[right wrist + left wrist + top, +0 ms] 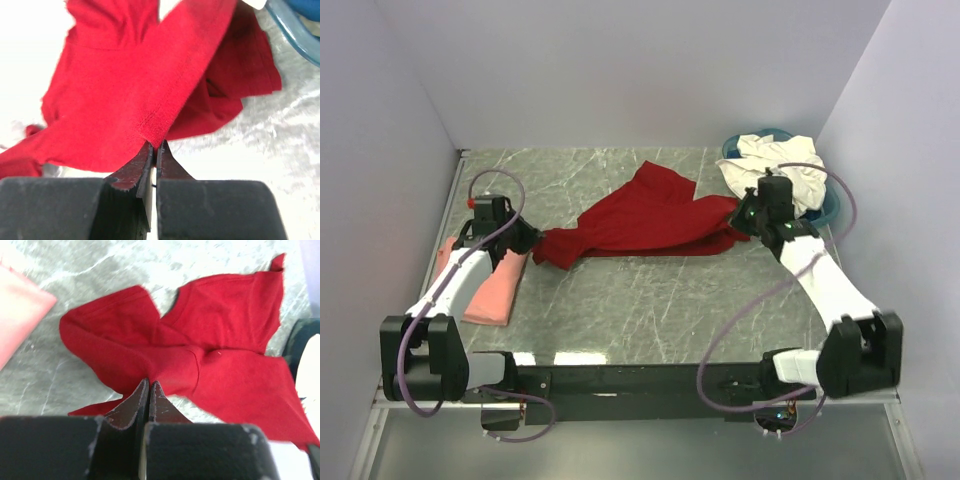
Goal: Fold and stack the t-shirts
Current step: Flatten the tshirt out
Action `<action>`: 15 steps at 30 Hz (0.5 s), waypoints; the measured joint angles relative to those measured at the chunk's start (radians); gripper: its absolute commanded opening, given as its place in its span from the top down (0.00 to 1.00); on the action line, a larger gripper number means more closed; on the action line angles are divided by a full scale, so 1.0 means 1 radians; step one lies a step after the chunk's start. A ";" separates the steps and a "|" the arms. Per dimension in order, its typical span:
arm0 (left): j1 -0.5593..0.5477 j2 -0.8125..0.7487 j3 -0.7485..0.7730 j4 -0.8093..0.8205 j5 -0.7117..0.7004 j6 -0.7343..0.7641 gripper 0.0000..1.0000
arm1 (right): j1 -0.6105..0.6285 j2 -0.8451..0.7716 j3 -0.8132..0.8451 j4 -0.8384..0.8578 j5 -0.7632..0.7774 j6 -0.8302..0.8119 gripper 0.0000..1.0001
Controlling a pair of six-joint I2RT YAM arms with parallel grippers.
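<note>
Red t-shirt (650,220): one, crumpled on the counter (620,320), stretching from just beside the blue basin (832,208) toward my left arm. Left fingers (134,405): pinched closed on its end farthest from the basin. Right fingers (136,169): pinched closed on its basin-side edge. Cream-white t-shirts (775,165): heaped in the basin.

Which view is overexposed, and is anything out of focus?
Right wrist: the table is mostly blown out to white around the red t-shirt, marble veins lost. Left wrist: evenly lit, veins legible; the left gripper near the lens, and the right arm and cloth edge at lower right, look soft. Top external: even light, no harsh shadows.
</note>
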 measured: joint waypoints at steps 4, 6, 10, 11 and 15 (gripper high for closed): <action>0.000 -0.020 -0.050 0.005 0.000 -0.003 0.99 | -0.001 -0.137 -0.046 -0.044 -0.003 -0.005 1.00; 0.000 -0.032 -0.069 0.005 0.000 -0.003 0.99 | -0.003 -0.169 -0.069 -0.067 -0.006 -0.010 1.00; 0.000 -0.068 -0.100 0.004 0.000 -0.003 0.99 | -0.015 -0.233 -0.125 -0.136 -0.010 -0.011 1.00; 0.000 -0.080 -0.109 0.003 0.000 -0.003 0.99 | -0.019 -0.259 -0.130 -0.165 -0.009 -0.011 1.00; 0.000 -0.146 -0.159 0.003 0.000 -0.004 0.99 | -0.027 -0.393 -0.129 -0.239 0.011 -0.011 1.00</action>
